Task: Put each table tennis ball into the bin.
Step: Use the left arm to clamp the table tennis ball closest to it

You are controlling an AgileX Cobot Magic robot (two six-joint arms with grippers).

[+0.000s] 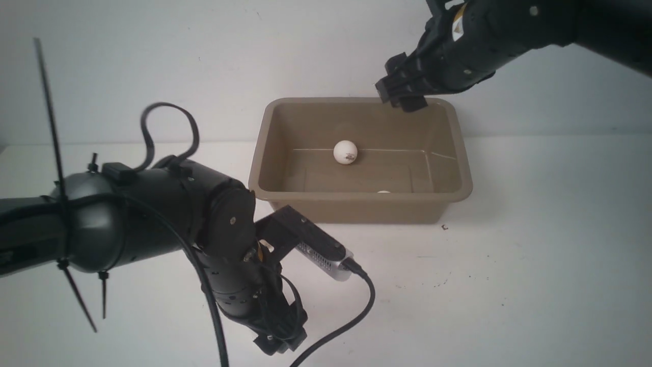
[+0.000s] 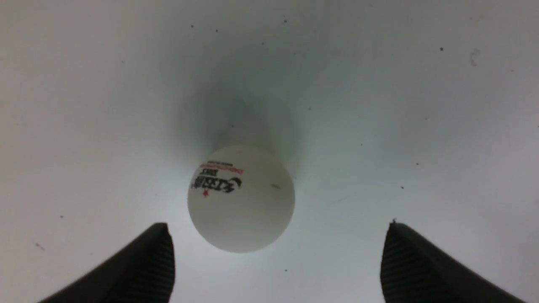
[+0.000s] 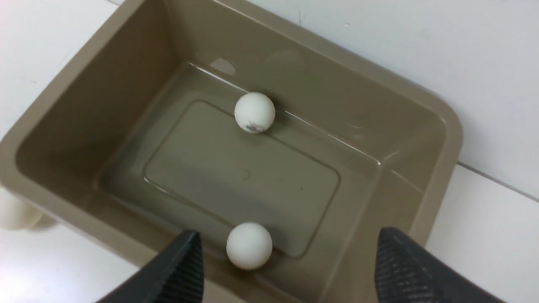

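Left claw point(image 1: 280, 342): nearest you, low over the tabletop point(image 1: 509, 285) and pointing down. Its fingers point(image 2: 143, 269) stand spread wide and pinch nothing.
Loose ball point(image 2: 241, 198): it rests on the tabletop just ahead of those fingers, nearer the left one than the right and touching neither, with its printed logo showing. Count this one as not yet done.
Bin point(image 1: 356, 210): beyond the left arm, upright on the tabletop.
Near ball point(image 3: 249, 245): inside the bin, close to the wall nearest the robot. From the front you see only its top over the rim.
Far ball point(image 1: 345, 152): inside the bin, at the foot of the far wall.
Right claw point(image 1: 402, 95): above the bin's far rim, spread wide and empty.
Pale shape point(image 3: 12, 210): just outside the bin's wall, cut off by the frame edge — you cannot tell whether it is another ball.
Progress: you can count two balls in and at least one out, so the job looks only partly done. Your likely next move is closing the left claw on the loose ball.
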